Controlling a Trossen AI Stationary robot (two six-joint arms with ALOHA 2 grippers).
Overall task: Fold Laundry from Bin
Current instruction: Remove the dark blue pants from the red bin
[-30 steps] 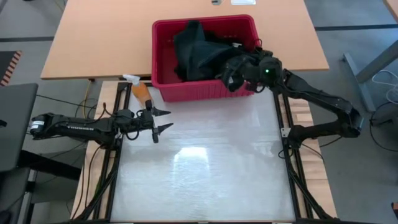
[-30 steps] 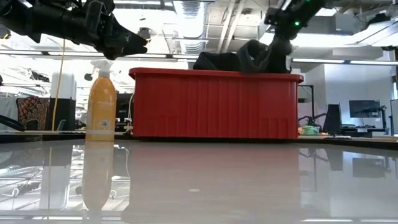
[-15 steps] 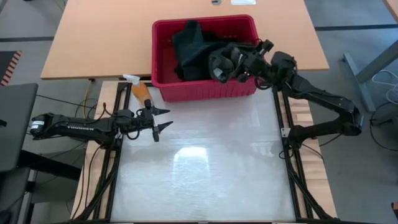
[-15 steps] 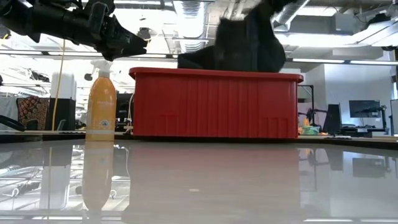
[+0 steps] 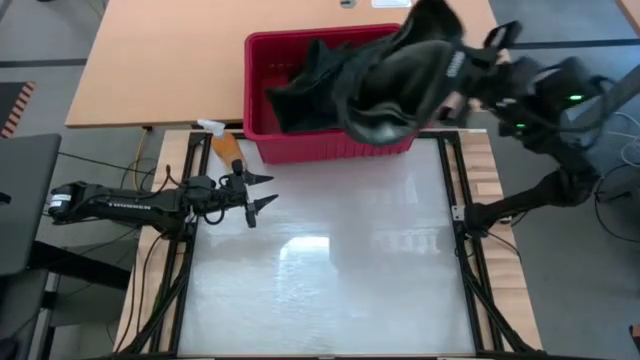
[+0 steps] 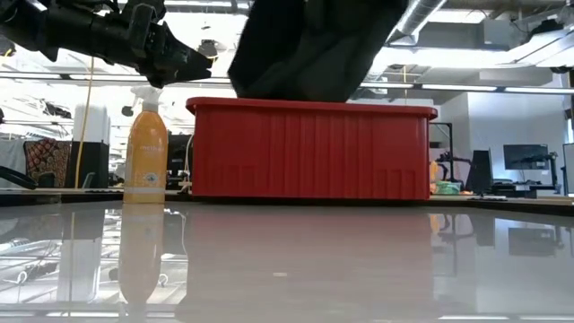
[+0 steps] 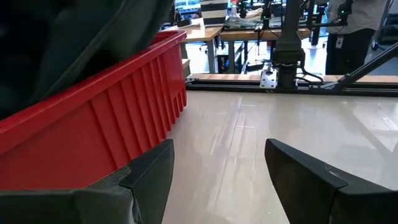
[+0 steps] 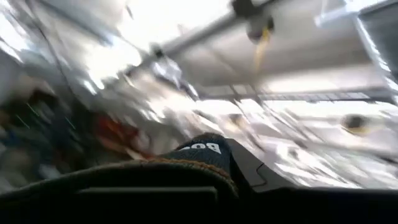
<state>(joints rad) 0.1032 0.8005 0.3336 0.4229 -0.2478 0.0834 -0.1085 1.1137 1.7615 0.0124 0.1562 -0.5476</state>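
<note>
Overhead — right gripper [image 5: 452, 72] clenched on laundry [image 5: 385, 85] above bin [image 5: 300, 145] | low view: gripper hidden | left gripper [image 5: 262, 192] released.

The right arm is raised high, elbow bent, its wrist tipped upward; the right gripper [image 5: 462, 72] has its fingers clamped together on dark cloth [image 5: 395, 75] hanging below them; the left arm lies low and outstretched, the left gripper [image 5: 262, 192] level, its fingers [image 7: 298, 165] spread wide, nothing between them.
</note>
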